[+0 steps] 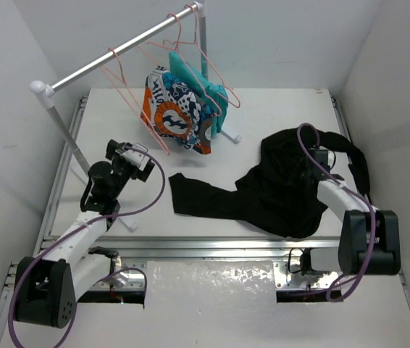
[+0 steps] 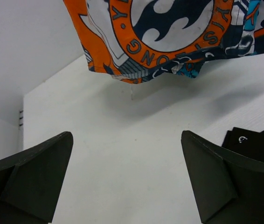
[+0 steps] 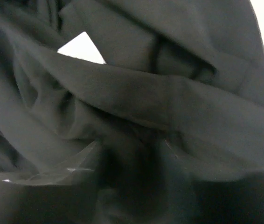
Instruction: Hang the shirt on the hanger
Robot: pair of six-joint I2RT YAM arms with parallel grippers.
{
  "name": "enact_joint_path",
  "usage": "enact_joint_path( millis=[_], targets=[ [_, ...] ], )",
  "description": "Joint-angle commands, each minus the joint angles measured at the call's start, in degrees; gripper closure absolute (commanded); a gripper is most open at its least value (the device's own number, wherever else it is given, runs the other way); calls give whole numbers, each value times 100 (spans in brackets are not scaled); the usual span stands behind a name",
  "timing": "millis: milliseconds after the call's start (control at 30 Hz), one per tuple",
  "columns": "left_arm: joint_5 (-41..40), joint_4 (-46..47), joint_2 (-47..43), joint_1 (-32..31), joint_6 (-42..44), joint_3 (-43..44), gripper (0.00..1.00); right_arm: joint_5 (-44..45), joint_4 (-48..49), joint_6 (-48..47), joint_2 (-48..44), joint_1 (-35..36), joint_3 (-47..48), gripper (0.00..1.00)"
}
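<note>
We see the large plain black long-sleeved fabric shirt lying crumpled on the right half of the white desk. Its bulk is bunched close to the right edge, and one sleeve stretches flat toward the middle of the desk, nearer the near edge. The right gripper is down in the heap of cloth. Its wrist camera shows only dark folds with a small patch of white desk between them, so we cannot tell whether its fingers are apart or pinching fabric. The left gripper hangs above the left half of the desk, its two dark fingers spread wide with nothing between them. Past them, in that view, we see bare desk and the end of the black sleeve at the right. A clothes rack with white posts and a metal rail runs from the left edge of the desk up to the far edge. The thin salmon-pink wire hanger hangs bare on the rail toward its left end, well apart from the shirt. Other pink wire hangers hang farther along the rail. From them hang an orange, navy and white patterned garment and, just behind it, a teal garment. The patterned garment fills the top of the left wrist view.
</note>
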Motion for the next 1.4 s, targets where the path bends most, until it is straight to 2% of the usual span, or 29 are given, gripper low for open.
enact_joint_path(
  millis=[0,33,67,133,167,267,300,367,433,467,567,600,667,700,800,833,900,933,967,1067,1100,1133,1167,1200,1233,1367],
  targets=[
    [-176,-629,-322,-48,421,431,0,-794,16,-665,383,107,347,73],
    [-212,-873,-366,-48,194,493,0,-910,18,-809,567,177,329,90],
    [-169,-1032,-428,-48,70,624,0,-911,-43,-889,612,404,312,100],
    [24,-1522,-490,-39,-167,748,0,-1122,0,-1162,586,1028,268,100],
    [417,-1743,-516,-39,-177,870,0,-1192,122,-1293,395,1648,163,100],
    [1339,-2307,-499,-30,-212,1073,0,-1648,921,-1952,-158,2706,-92,100],
    [1535,-2386,-472,-30,-256,1100,0,-1719,1489,-2249,-274,3353,-163,100],
    [2008,-2370,-376,-30,-449,1152,0,-1807,1984,-2480,-415,3867,-260,100],
    [2300,-2273,-236,-31,-607,1188,0,-1782,2110,-2630,-320,4334,141,86],
    [2528,-2221,-191,-30,-651,1188,0,-1816,1805,-2648,-119,4492,353,83],
    [2837,-2158,-86,-30,-757,1258,0,-2010,814,-3015,224,4747,1346,58],
    [2881,-2220,-51,-30,-783,1302,0,-2010,617,-3008,226,4774,1549,54],
    [3013,-2517,20,-30,-723,1469,0,-1958,431,-2860,86,4775,1753,41],
    [3109,-2650,46,-30,-548,1547,0,-1870,492,-2833,-237,4766,1553,27],
    [3268,-3299,29,-65,-126,1679,0,-1334,677,-2631,-1152,4705,869,6],
    [3277,-3475,29,-92,-20,1732,0,-1194,512,-2561,-1363,4617,726,4],
    [3164,-4221,64,-380,513,1872,0,-947,117,-2052,-1881,4372,497,4],
    [2736,-4494,81,-599,735,1917,0,-990,-155,-1815,-1979,3866,470,16],
    [2428,-4958,108,-1141,1067,1943,0,-1147,-715,-1317,-2033,3556,443,25],
    [1600,-5567,292,-1891,1282,2198,0,-1175,-1421,-1058,-2138,2623,329,50],
    [1389,-5612,493,-2398,1142,2286,0,-1062,-1484,-1005,-2147,2456,346,50],
    [1065,-5639,625,-2630,1028,2521,0,-1095,-1546,-943,-2069,2098,390,49],
    [1010,-5674,809,-2797,853,2672,0,-1192,-1599,-812,-1973,1920,451,38],
    [1183,-5718,1272,-2973,486,3082,0,-1349,-1660,-750,-1850,1735,643,35],
    [1385,-5770,1538,-2992,256,3339,0,-1394,-1687,-715,-1701,1473,724,33],
    [1949,-5448,2699,-3071,-992,4298,0,-1246,-1407,-705,-946,1198,847,32]
  ],
)
